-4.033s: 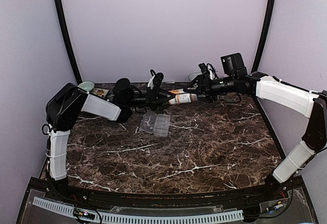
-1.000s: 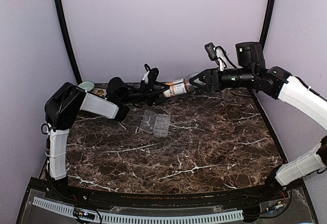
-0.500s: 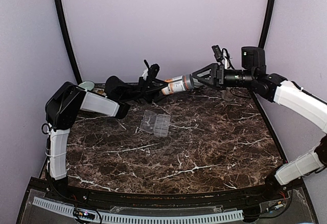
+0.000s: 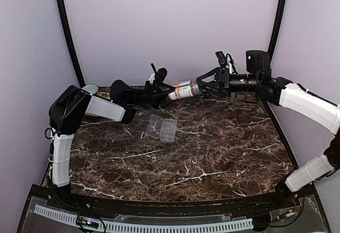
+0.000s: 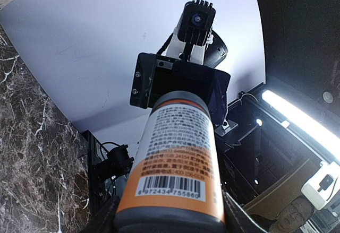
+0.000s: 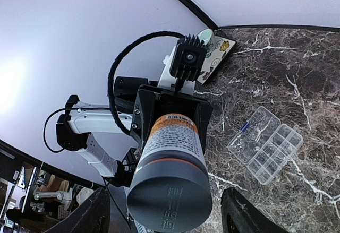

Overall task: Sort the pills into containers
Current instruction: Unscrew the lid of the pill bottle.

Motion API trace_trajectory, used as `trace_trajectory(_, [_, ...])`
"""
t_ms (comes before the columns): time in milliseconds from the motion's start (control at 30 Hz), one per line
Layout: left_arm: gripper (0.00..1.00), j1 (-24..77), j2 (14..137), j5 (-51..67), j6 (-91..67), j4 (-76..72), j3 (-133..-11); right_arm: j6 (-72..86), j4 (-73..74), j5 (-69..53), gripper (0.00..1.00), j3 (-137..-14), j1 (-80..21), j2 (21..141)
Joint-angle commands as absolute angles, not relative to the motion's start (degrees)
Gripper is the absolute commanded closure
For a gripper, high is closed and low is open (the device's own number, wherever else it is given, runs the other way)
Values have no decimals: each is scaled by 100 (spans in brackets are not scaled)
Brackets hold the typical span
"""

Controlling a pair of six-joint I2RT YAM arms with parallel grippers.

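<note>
A white-and-orange labelled bottle with a grey cap hangs level above the back of the table. My left gripper is shut on its base, a finger pressed to each side of the label. My right gripper faces the cap; its jaws stand open either side of it with a gap showing. The clear organizer box lies open on the marble below, its small containers beside the flat lid. No pills can be made out.
A cream mug and a flowered card sit at the back left corner near the wall. The dark marble table stretches toward the arms' bases. Black curved frame posts stand on both sides.
The bottle has risen a little in mid-air in the left gripper. Over the last second the right gripper sank a little and edged left, jaws wide round the cap.
</note>
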State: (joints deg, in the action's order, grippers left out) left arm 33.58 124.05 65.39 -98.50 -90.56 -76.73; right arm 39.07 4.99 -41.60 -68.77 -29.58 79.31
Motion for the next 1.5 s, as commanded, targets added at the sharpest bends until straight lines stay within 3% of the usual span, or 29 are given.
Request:
trace_trajectory(0, [59, 3338, 12357, 6583, -9909, -9534, -7877, 3864, 602, -4203, 27, -7142, -2933, 7985])
trace_trajectory(567, [59, 3349, 12443, 6764, -9774, -9223, -8129, 3722, 914, -4329, 34, -7436, -3004, 8297])
trace_trajectory(967, [59, 3349, 12528, 6779, -9697, -9044, -8295, 3169, 1599, -4104, 56, -7757, -3130, 8428])
trace_trajectory(1467, [59, 3349, 12675, 6768, -10062, -9297, -8461, 1219, 2540, -2432, 61, -7858, -3721, 8065])
